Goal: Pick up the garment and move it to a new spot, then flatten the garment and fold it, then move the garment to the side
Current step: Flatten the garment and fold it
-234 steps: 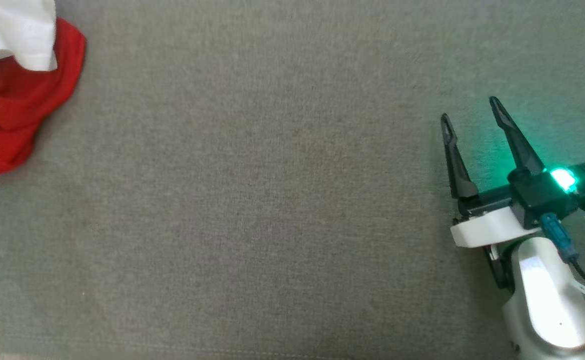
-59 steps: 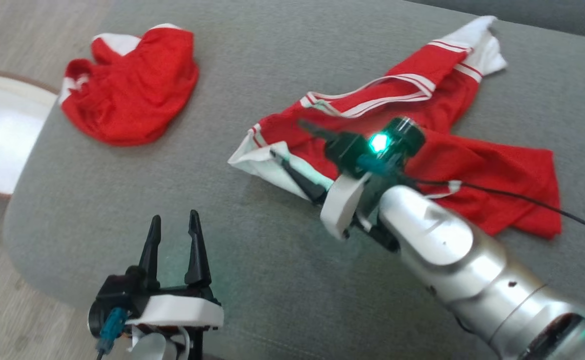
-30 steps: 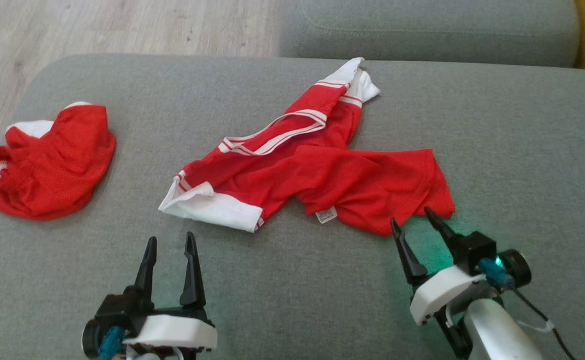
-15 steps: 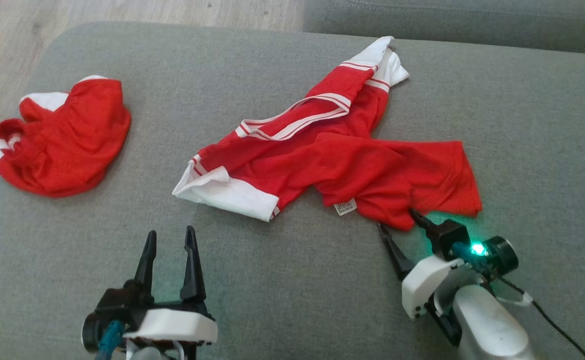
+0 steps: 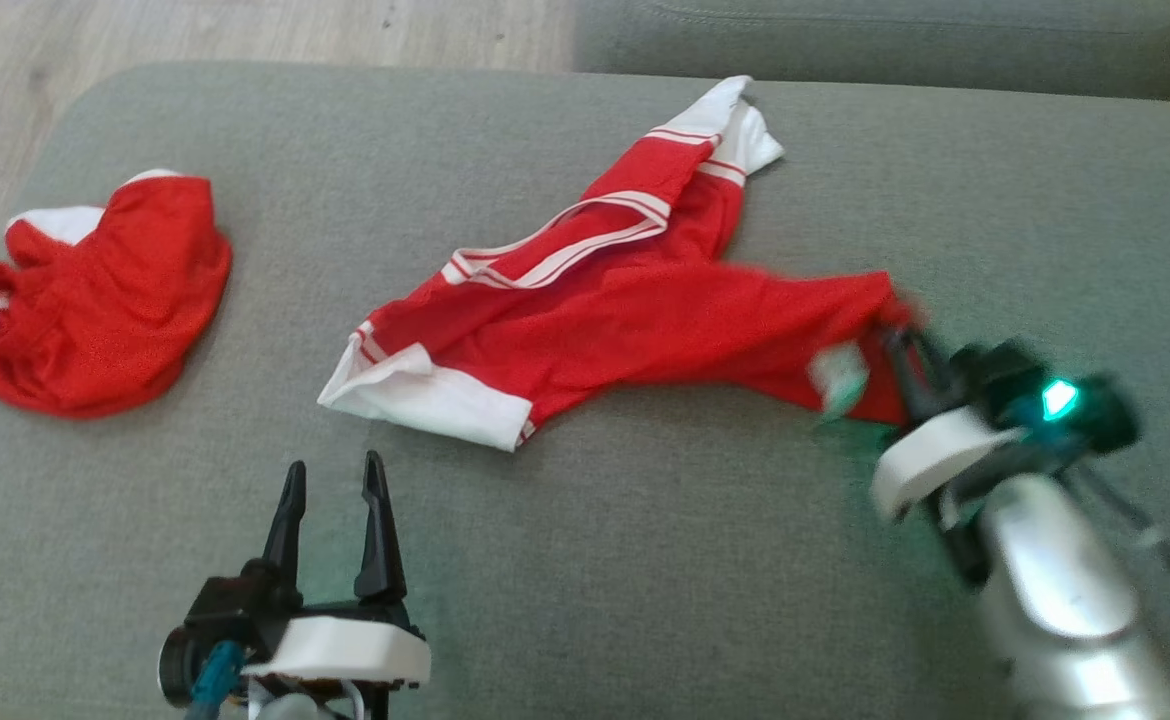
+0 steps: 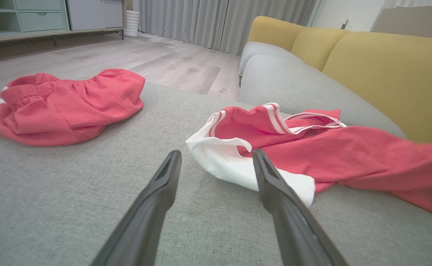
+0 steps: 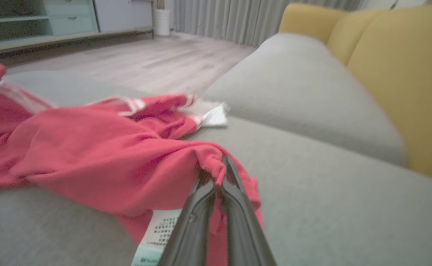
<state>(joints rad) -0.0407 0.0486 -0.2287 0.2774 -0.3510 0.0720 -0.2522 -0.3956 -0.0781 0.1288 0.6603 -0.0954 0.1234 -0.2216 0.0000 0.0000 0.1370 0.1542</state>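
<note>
Head looks down, wrists skim low; all share the garment [image 5: 625, 320].

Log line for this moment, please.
phase: grasp made | right gripper: shut on red garment edge | left gripper: open, empty | second garment: lying apart

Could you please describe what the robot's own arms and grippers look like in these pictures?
The left gripper and right gripper each have two long, dark, tapering fingers on a black body with a curved white cover. A teal cable plug sits at the left one's base. The right one carries a glowing green light and joins a glossy silver forearm.
</note>
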